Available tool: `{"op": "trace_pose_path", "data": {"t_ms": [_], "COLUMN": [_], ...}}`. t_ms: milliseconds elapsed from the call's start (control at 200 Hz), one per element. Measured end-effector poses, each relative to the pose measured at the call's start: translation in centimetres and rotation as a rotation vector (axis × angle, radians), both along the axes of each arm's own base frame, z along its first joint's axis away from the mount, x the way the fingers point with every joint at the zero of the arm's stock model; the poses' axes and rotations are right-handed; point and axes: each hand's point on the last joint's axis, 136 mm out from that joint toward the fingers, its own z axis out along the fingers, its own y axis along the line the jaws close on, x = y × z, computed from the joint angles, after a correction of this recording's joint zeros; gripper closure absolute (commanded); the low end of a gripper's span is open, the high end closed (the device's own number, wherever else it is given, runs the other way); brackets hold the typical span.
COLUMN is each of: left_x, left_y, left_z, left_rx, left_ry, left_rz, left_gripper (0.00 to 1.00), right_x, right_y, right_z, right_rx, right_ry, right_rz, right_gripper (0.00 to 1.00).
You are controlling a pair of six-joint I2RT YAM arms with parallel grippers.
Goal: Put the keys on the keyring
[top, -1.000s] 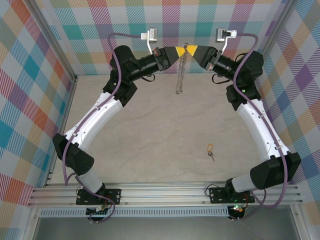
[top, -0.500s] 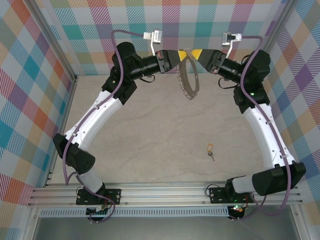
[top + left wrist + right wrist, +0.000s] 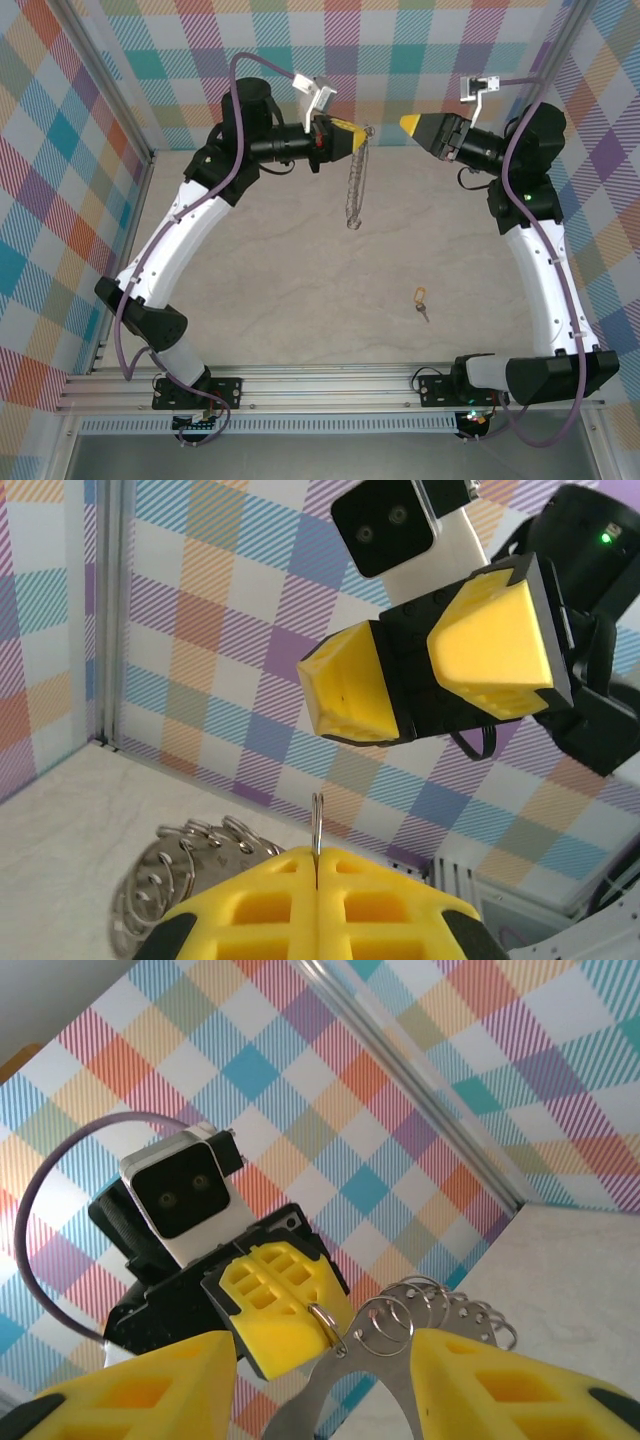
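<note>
Here the yellow left fingers (image 3: 357, 134) are pressed together on the top edge of the large grey metal keyring (image 3: 354, 190), a stiff hoop whose rim is lined with many small wire loops. The keyring hangs straight down from those fingertips, edge-on in the top view; whether its lower end touches the pale stone-patterned desk (image 3: 300, 270) cannot be told. In the left wrist view a thin sliver of the ring's metal stands up out of the seam between the closed fingers, and the looped rim shows below and to the left of them. The yellow right fingers (image 3: 406, 124) stand apart, facing the left fingers across a gap, tips pointed at one another. In the right wrist view the looped rim shows through the space between the parted right fingers, held at the tip of the left ones. The tiny key (image 3: 420, 297), with a yellowish-gold head and a short dark shaft, lies flat on the desk, well apart from both pairs of fingers and nearer the right arm's side
</note>
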Motion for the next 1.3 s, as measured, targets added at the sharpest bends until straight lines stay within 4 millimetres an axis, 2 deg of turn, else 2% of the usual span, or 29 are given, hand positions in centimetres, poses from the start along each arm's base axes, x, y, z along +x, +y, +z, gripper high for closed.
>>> {"op": "trace_pose_path", "data": {"t_ms": [285,690,1065,1300], "left_x": [-1.0,-2.0,-1.8,-1.9], "left_y": [0.2,0.4,0.1,0.1], "left_z": [-0.5,0.7,0.0,0.1], "left_rx": [0.042,0.028,0.040,0.039], "left_ry": [-0.058,-0.083,-0.060,-0.061], "left_rz": [-0.040,-0.073,-0.084,-0.086], "left_gripper": [1.00,1.00,1.00,1.00], "right_x": [-2.3,-1.0,-1.2,-1.7], "right_y": [2.4,4.1,4.4,5.0], "right_z": [-0.2,-2.2,-1.8,-1.4], "right_rx": [-0.046,-0.085,-0.086,-0.086], "right_ry": [-0.019,0.023,0.006,-0.008], "right_rz": [0.112,0.155,0.163,0.188], "right_gripper": [0.57,0.62,0.67,0.73]}}
